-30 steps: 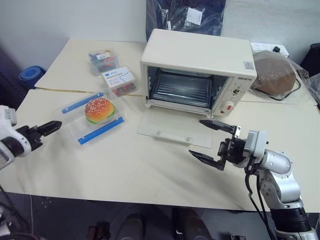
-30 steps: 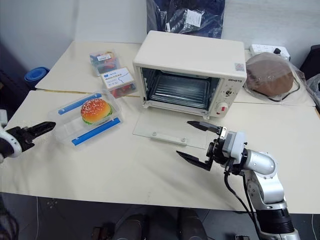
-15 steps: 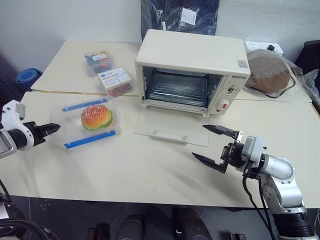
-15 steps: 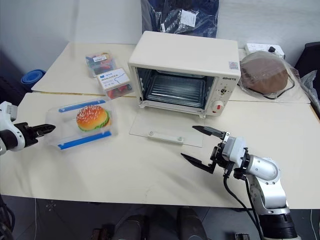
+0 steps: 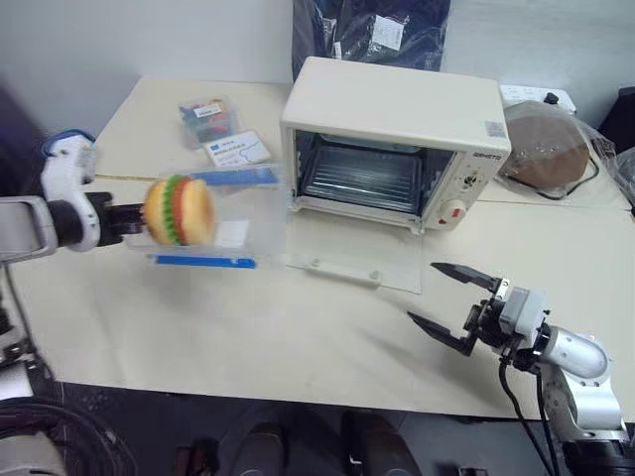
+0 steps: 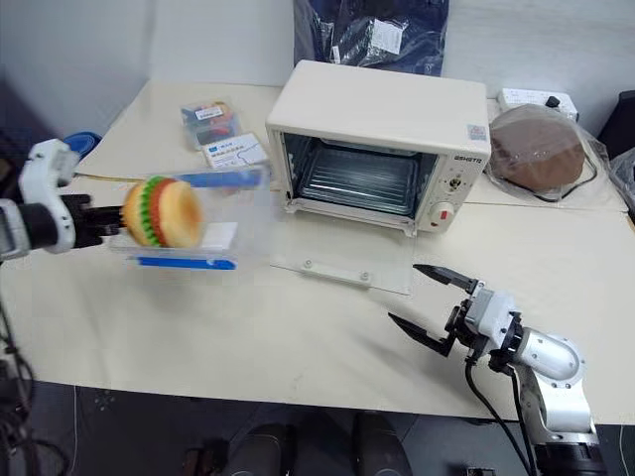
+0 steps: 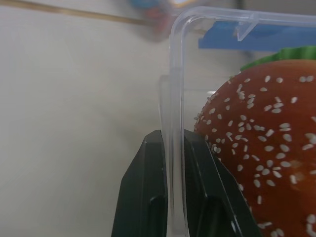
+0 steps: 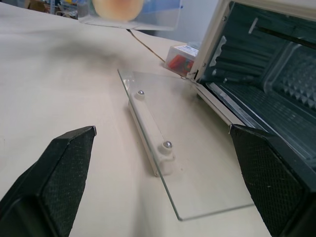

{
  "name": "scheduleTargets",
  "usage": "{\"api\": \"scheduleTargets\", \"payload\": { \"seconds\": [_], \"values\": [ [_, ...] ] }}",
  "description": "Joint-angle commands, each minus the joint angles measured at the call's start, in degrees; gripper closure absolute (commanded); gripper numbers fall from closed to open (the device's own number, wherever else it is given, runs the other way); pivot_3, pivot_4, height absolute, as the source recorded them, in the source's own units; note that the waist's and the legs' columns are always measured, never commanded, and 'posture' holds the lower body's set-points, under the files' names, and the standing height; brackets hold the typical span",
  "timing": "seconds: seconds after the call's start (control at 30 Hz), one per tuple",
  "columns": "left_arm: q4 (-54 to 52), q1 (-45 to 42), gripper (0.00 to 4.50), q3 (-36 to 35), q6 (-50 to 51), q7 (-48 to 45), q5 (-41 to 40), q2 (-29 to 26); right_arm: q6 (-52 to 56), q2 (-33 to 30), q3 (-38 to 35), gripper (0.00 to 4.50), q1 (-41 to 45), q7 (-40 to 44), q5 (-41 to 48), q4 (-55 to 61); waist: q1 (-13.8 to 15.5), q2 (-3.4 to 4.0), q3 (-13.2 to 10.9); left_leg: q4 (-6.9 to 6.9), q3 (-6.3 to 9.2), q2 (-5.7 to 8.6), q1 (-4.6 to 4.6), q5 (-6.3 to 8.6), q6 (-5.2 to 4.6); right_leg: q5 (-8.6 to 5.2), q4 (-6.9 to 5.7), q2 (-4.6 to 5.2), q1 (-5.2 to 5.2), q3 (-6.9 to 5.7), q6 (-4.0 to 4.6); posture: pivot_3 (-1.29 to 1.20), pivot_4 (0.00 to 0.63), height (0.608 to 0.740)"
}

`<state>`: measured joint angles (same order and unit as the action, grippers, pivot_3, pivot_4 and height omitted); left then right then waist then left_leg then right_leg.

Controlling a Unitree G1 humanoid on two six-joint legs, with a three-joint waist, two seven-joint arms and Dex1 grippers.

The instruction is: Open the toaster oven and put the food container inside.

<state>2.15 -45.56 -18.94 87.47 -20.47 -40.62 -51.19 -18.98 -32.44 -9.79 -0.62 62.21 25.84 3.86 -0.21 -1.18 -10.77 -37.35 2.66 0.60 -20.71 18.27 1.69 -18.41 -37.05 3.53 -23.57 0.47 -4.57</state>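
The right gripper (image 5: 458, 307) hangs low over the near tabletop (image 5: 248, 327), its fingers spread wide and holding nothing. Just beyond its fingertips lies the glass door (image 5: 352, 254), dropped flat on the tabletop, and past that the open oven (image 5: 397, 139) with its rack bare.

The left gripper (image 7: 170, 197) has its two fingers (image 7: 143, 197) pinched on the clear wall of the container (image 5: 223, 213). One finger sits outside the wall and the other inside, next to the burger (image 5: 179, 210). The container is off the tabletop and tipped onto its side, so the burger faces back toward the fingers. It hangs to the left of the oven mouth, near the door's left edge but not yet over it.

In my judgement the opening step is done and the pick is made. What is left is to carry the container across, level it, slide it onto the rack and let go.

The back of the oven cavity is dark and hard to read. The container's far walls blur into the tabletop. Behind it, two small boxes (image 5: 213, 129) of coloured bits are partly hidden.
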Motion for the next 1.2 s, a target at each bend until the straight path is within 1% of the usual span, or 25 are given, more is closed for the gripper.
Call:
{"api": "scheduleTargets", "payload": {
  "seconds": [0.03,0.23,0.37,0.57,0.63,0.7,0.73,0.83,0.9,0.93,0.97,1.0,1.1,1.17,1.2],
  "values": [
    [-2.7,-6.0,4.31,2.4,2.3,2.8,1.5,4.5,0.0,-1.2,-2.8,0.00,-2.5,-1.9,0.3,3.2,0.0,-0.01,0.0,-0.01,-0.01,0.00,0.00,0.00,0.00,0.00,-0.01,-0.01,-0.01,0.00,0.00,0.00,0.150,0.740],
    [-0.8,-11.7,4.31,8.6,0.0,4.9,5.3,14.3,1.8,-1.1,-3.7,0.00,-7.2,-5.7,-0.1,9.1,0.0,-0.01,0.0,-0.09,-0.09,0.00,-0.01,-0.02,0.04,0.01,-0.07,-0.06,-0.03,0.06,-0.03,0.00,0.150,0.740],
    [3.4,-14.0,4.31,14.8,-2.7,5.3,9.6,16.7,2.3,-0.6,-4.1,0.00,-10.6,-8.0,-0.3,12.6,0.0,-0.01,0.0,-0.11,-0.12,0.00,0.00,-0.04,0.06,0.01,-0.10,-0.08,-0.03,0.07,-0.03,0.00,0.150,0.740],
    [7.3,-16.6,4.31,14.9,-5.4,6.9,12.8,23.4,0.4,0.7,-4.0,0.00,-14.3,-9.5,-0.9,13.1,0.3,-0.01,0.0,-0.22,-0.10,-0.01,-0.03,-0.04,0.06,0.01,-0.08,-0.09,-0.01,0.06,-0.03,0.00,0.150,0.740],
    [8.3,-17.2,4.31,14.3,-4.8,7.5,13.5,25.4,-0.3,1.2,-4.0,0.00,-14.7,-9.7,-1.0,12.6,0.3,-0.01,0.0,-0.29,-0.08,-0.01,-0.09,-0.03,0.05,0.02,-0.07,-0.09,-0.02,0.04,-0.04,0.00,0.150,0.740],
    [8.5,-17.3,3.65,14.2,-5.1,7.5,14.0,27.0,-1.3,1.7,-3.7,0.00,-14.6,-9.7,-1.3,11.6,0.3,-0.01,0.0,-0.33,-0.08,0.00,-0.11,-0.03,0.05,0.02,-0.08,-0.09,-0.01,0.04,-0.05,0.00,0.150,0.740],
    [8.7,-17.4,3.46,13.9,-5.1,7.7,14.2,27.8,-1.8,2.0,-3.6,0.00,-14.6,-9.6,-1.4,11.1,0.3,-0.01,0.0,-0.35,-0.08,0.00,-0.10,-0.03,0.05,0.02,-0.10,-0.10,-0.01,0.04,-0.05,0.00,0.150,0.740],
    [9.3,-17.5,2.52,13.8,-5.8,8.2,15.6,28.5,-2.6,2.4,-3.2,0.00,-14.1,-9.6,-1.6,10.1,0.1,-0.01,0.0,-0.40,-0.08,0.00,-0.10,-0.03,0.05,0.02,-0.16,-0.10,-0.01,0.04,-0.05,0.00,0.150,0.740],
    [8.4,-18.1,1.86,11.5,-6.3,8.1,15.1,28.9,-2.8,2.5,-2.6,0.00,-13.5,-9.4,-1.6,9.5,0.0,-0.01,0.0,-0.40,-0.10,-0.01,-0.09,-0.03,0.06,0.02,-0.21,-0.11,-0.03,0.06,-0.05,0.00,0.150,0.740],
    [7.7,-18.2,1.51,9.1,-6.6,8.3,14.6,28.8,-2.5,2.5,-2.3,0.00,-13.3,-9.3,-1.5,9.4,0.0,-0.01,0.0,-0.40,-0.12,-0.02,-0.07,-0.03,0.06,0.02,-0.25,-0.11,-0.04,0.06,-0.05,0.00,0.150,0.740],
    [7.2,-18.3,1.25,7.5,-6.7,8.4,14.4,28.7,-2.3,2.4,-2.2,0.00,-13.2,-9.2,-1.3,9.4,-0.1,-0.01,0.0,-0.40,-0.13,-0.02,-0.07,-0.03,0.07,0.02,-0.28,-0.12,-0.05,0.06,-0.05,0.00,0.150,0.740],
    [6.0,-17.4,0.93,6.9,-8.1,6.5,13.8,26.7,-1.5,2.0,-1.8,0.00,-13.2,-8.9,-0.9,10.0,0.0,-0.01,0.0,-0.41,-0.14,-0.03,-0.06,-0.04,0.07,0.02,-0.29,-0.13,-0.06,0.05,-0.05,0.00,0.150,0.740],
    [3.0,-13.9,0.93,6.5,-10.3,-1.2,11.1,20.2,3.3,-0.4,-0.7,0.00,-13.9,-7.8,0.9,13.7,-0.3,0.00,0.0,-0.40,-0.18,-0.03,-0.04,-0.03,0.10,0.01,-0.35,-0.13,-0.09,0.07,-0.05,0.00,0.150,0.740],
    [-0.7,-8.7,0.93,10.0,-13.5,-11.1,9.7,11.5,10.2,-3.8,0.7,0.00,-15.5,-6.3,3.5,18.2,-0.6,0.06,0.0,-0.38,-0.20,-0.04,0.00,-0.03,0.12,0.01,-0.35,-0.13,-0.08,0.08,-0.05,0.00,0.150,0.740],
    [-2.0,-6.7,0.93,11.5,-15.1,-15.0,9.3,8.3,12.8,-5.3,1.2,0.00,-16.0,-5.9,4.3,19.8,-0.7,0.06,0.0,-0.34,-0.21,-0.04,0.05,-0.04,0.13,0.00,-0.35,-0.11,-0.05,0.16,-0.04,0.00,0.150,0.740]
  ]
}}
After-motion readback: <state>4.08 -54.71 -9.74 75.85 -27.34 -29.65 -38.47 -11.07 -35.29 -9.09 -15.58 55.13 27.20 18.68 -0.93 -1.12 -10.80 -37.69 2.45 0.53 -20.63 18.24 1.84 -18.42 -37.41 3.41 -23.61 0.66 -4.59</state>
